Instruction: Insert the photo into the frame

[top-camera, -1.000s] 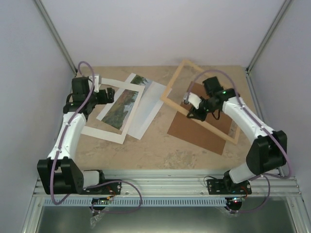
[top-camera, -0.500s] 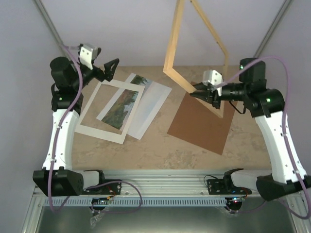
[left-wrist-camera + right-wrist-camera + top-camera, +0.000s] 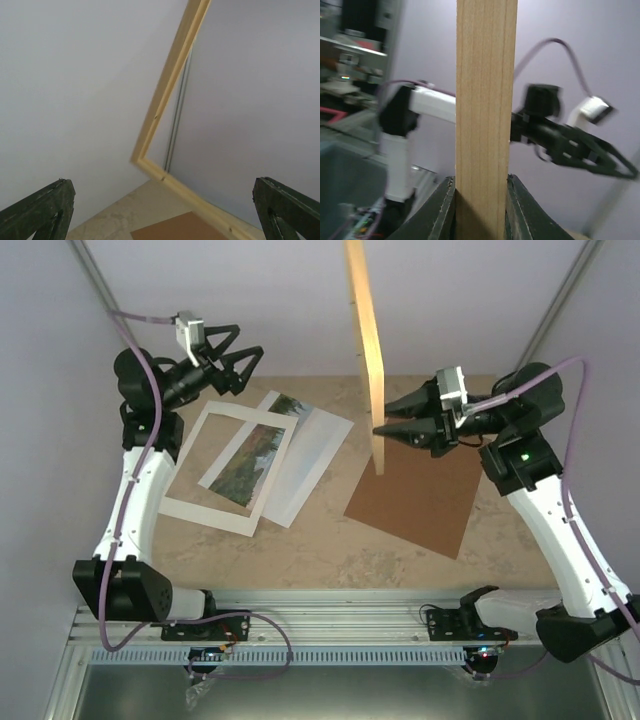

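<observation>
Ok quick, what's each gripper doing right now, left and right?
Left gripper: open, holding nothing, raised in the air.
Right gripper: closed on one slat of the frame, holding it up on edge.

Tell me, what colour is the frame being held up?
The frame is pale yellowish wood with fine grain, clearest in the right wrist view.

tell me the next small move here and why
Probably bring the open left gripper across to grasp the frame too. The right gripper clamps it by one edge alone, holding it upright in the air, and the left wrist view faces it; a second grip would likely steady it.
</observation>
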Action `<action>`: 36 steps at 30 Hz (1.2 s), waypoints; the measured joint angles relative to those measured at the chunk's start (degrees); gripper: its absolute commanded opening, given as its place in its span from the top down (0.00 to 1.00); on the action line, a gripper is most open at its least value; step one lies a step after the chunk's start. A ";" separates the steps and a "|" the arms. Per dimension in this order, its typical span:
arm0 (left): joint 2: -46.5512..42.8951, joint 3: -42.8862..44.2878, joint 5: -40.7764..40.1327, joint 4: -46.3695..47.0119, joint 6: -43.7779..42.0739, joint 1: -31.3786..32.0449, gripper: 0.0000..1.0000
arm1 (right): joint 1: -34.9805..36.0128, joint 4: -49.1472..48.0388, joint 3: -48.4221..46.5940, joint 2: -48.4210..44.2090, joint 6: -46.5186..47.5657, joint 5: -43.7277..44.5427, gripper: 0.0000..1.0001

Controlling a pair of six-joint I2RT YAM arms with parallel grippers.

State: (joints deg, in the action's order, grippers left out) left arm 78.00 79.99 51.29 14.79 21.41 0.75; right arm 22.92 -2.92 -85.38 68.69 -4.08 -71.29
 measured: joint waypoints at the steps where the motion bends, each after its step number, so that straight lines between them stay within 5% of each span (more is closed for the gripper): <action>1: 0.11 0.11 0.44 0.57 0.28 0.33 0.01 | 1.64 -1.66 0.00 0.20 -1.31 -1.22 1.00; 9: 3.52 2.91 1.55 2.69 0.50 0.61 0.01 | 10.21 -6.80 -0.04 0.98 -6.12 -8.68 0.99; 24: 5.64 6.58 1.99 5.31 -0.39 2.69 0.08 | 13.14 -11.19 -0.37 4.13 -16.39 -10.27 0.99; 36: 6.91 6.54 2.62 6.14 0.17 3.43 0.36 | 13.62 -14.51 -0.24 4.46 -20.37 -10.58 0.99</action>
State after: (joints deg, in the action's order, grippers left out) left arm 84.90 86.52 53.91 20.93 21.58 4.19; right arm 36.53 -17.43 -85.62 73.14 -24.45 -81.87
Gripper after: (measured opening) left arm 0.678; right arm 0.220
